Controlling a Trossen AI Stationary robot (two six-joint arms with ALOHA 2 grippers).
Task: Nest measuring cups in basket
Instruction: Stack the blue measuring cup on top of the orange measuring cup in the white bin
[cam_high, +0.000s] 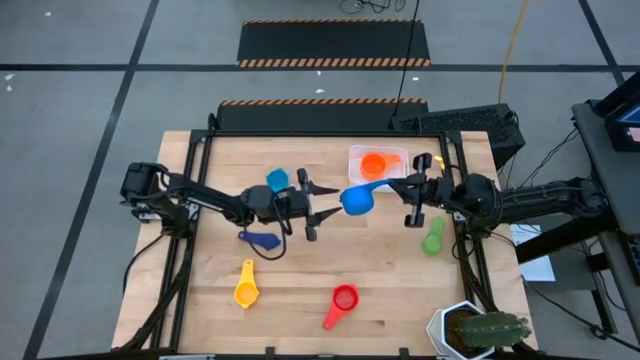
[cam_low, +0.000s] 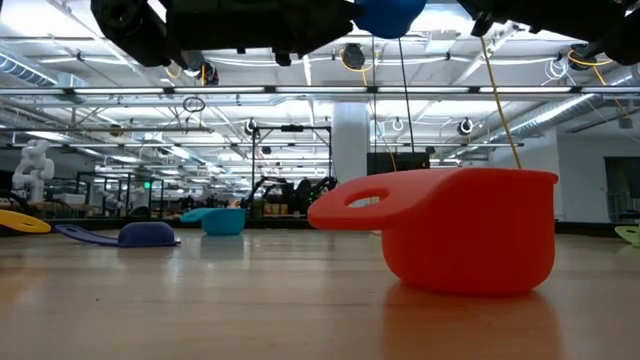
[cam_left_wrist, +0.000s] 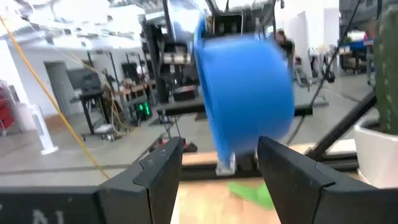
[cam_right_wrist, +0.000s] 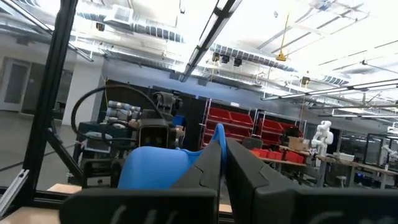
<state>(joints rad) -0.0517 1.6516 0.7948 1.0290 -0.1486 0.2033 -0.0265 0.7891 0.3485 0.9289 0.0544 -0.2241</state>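
Right hand (cam_high: 410, 190): above the middle of the desk (cam_high: 300, 310), fingers pressed together on the handle of the blue cup (cam_high: 358, 199); the cup hangs in the air, clear of the wood.
Left hand (cam_high: 322, 203): fingers apart, just beside the blue cup's bowl, facing the right hand; in the left wrist view the bowl fills the space ahead of the 2 fingers (cam_left_wrist: 158, 174), and I cannot tell whether they touch it.
Basket (cam_high: 356, 160): white, at the far edge of the desk, just behind the right hand.
Orange cup (cam_high: 376, 165): lying inside the basket.
Light blue cup (cam_high: 277, 180): on the desk, near the left arm, on its far side.
Navy cup (cam_high: 262, 240): on the desk, just on the near side of the left arm.
Yellow cup (cam_high: 246, 289): on the desk toward the near edge, left of middle.
Red cup (cam_high: 342, 301): on the desk near the front edge, closest to the low camera.
Green cup (cam_high: 433, 237): on the desk, just on the near side of the right arm.
Cactus pot (cam_high: 470, 330): white, at the near right corner.
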